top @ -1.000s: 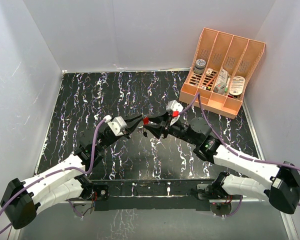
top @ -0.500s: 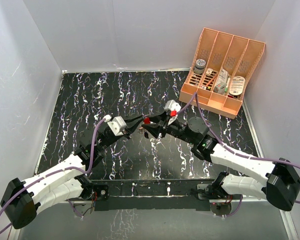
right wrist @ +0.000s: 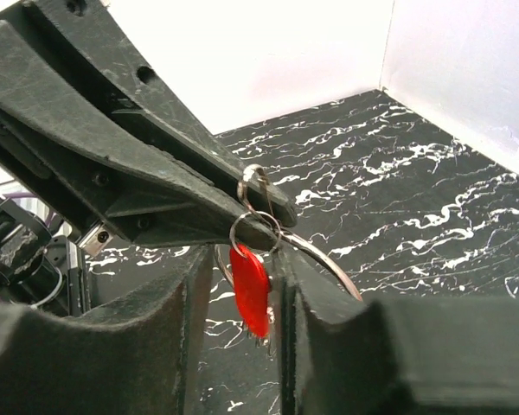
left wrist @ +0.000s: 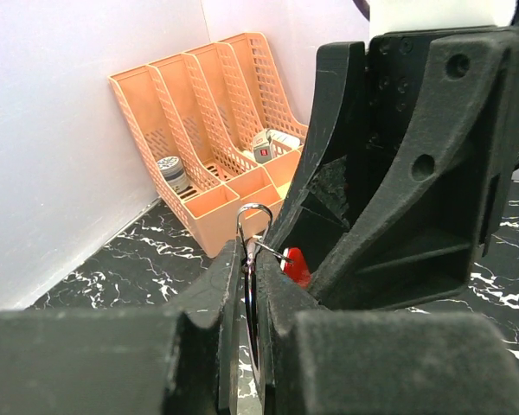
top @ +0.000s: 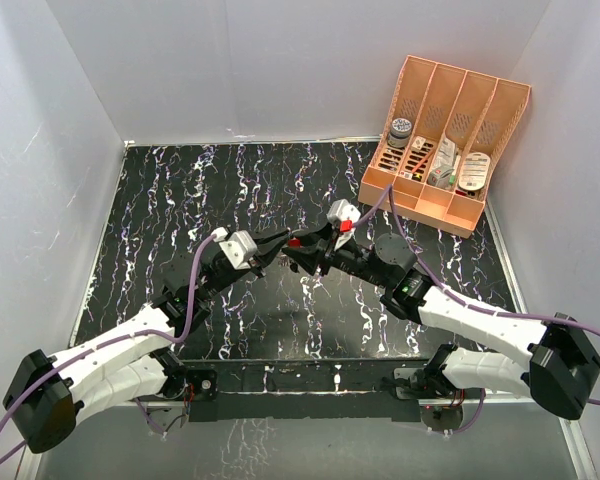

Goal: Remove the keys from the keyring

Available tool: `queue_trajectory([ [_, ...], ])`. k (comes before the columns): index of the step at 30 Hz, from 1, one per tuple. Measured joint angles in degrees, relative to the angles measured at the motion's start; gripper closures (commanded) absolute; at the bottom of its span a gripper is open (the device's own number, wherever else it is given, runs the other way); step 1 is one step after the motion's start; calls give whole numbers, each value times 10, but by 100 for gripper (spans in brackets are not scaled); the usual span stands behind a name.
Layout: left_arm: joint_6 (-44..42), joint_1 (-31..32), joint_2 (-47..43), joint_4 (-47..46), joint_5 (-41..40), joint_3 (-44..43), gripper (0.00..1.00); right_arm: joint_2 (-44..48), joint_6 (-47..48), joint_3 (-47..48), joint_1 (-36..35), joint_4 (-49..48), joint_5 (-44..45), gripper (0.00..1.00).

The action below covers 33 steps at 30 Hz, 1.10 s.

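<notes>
Keyring (right wrist: 325,257) clamped between the closed fingers of the left end effector (left wrist: 249,270) above the desk (top: 180,200); right end effector (right wrist: 242,261), partly open, straddles the hanging red piece (right wrist: 249,292).

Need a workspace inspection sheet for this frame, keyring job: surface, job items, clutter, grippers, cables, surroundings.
Surface: black, white-veined tabletop; no damage seen.
Job's things: keyring held off the tabletop between the two grippers; red piece hangs from a small ring on it; keys mostly hidden, none clearly seen.
Clutter: orange organiser at the back right, small items in its compartments.
Grippers: left gripper shut on the keyring, edge-on; right gripper has its jaws apart either side of the red piece, no firm grip seen.
Cables: purple cable along each arm; no snag seen.
Surroundings: white walls on three sides; nothing else seen.
</notes>
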State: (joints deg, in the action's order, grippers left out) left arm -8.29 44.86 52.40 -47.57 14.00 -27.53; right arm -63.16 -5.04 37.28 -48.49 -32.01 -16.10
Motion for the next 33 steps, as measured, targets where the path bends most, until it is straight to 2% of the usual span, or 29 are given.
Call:
queue_trajectory([
  [2,0,0,0,0,0,0,100,-3,-1,1,0,0,-2,91],
  [5,-3,-2,0,0,-9,0,100,-9,-8,7,0,1,-7,100],
  [13,-17,-1,1,0,-24,0,100,-9,-10,22,0,27,-10,100],
  [23,-47,8,0,6,-37,0,100,43,-10,63,2,120,-6,100],
  [33,-80,11,-2,3,-50,0,100,40,-6,127,2,236,6,100],
])
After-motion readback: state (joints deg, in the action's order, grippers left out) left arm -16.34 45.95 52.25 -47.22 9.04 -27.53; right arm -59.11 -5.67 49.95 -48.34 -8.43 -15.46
